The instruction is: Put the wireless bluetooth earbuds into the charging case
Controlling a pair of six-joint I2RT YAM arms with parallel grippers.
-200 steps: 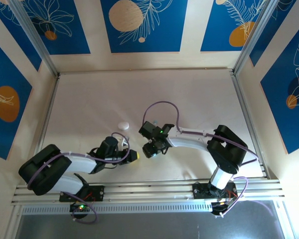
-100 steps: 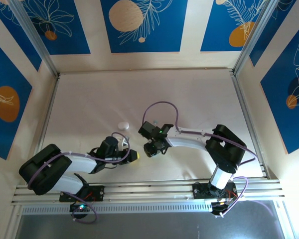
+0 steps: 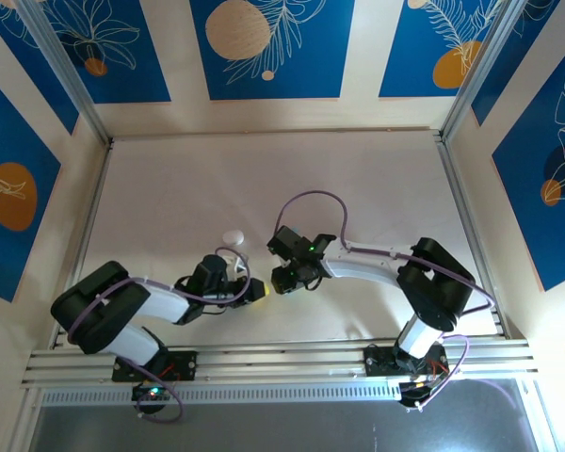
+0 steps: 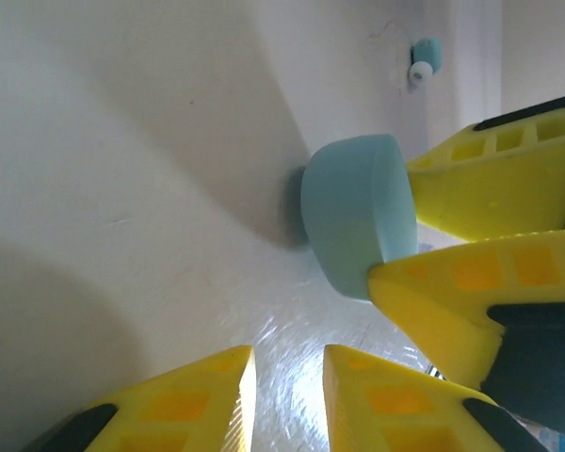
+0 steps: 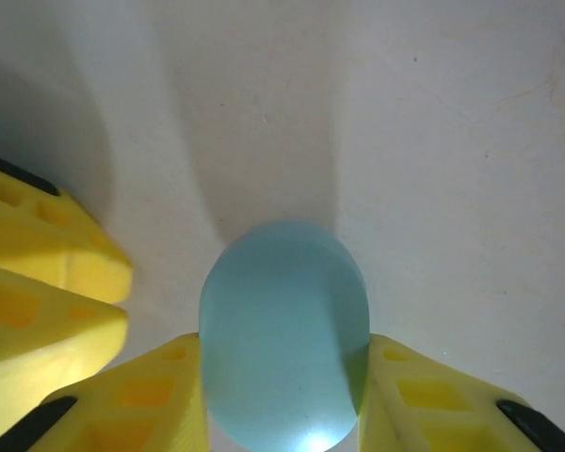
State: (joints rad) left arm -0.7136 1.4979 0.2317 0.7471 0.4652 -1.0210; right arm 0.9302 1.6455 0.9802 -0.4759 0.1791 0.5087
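A pale blue oval charging case (image 5: 284, 320) rests on the white table between the yellow fingers of my right gripper (image 5: 284, 350), which touch it on both sides. In the left wrist view the same charging case (image 4: 353, 221) stands on its edge with the right gripper's fingers (image 4: 471, 198) pinching it. My left gripper (image 4: 289, 363) hovers just beside it, its jaws a narrow gap apart with nothing between them. One pale blue earbud (image 4: 422, 58) with a white tip lies farther off on the table. From above, the left gripper (image 3: 256, 290) and the right gripper (image 3: 282, 280) nearly meet.
A white oval case (image 3: 233, 237) lies on the table just beyond the left gripper. The left gripper's fingers (image 5: 47, 273) sit close to the left of the blue case. Metal rails (image 3: 264, 358) border the near edge, and patterned walls enclose the table.
The right gripper's jaws have narrowed onto the blue case. The left arm has swung slightly right, bringing its gripper closer to the right one.
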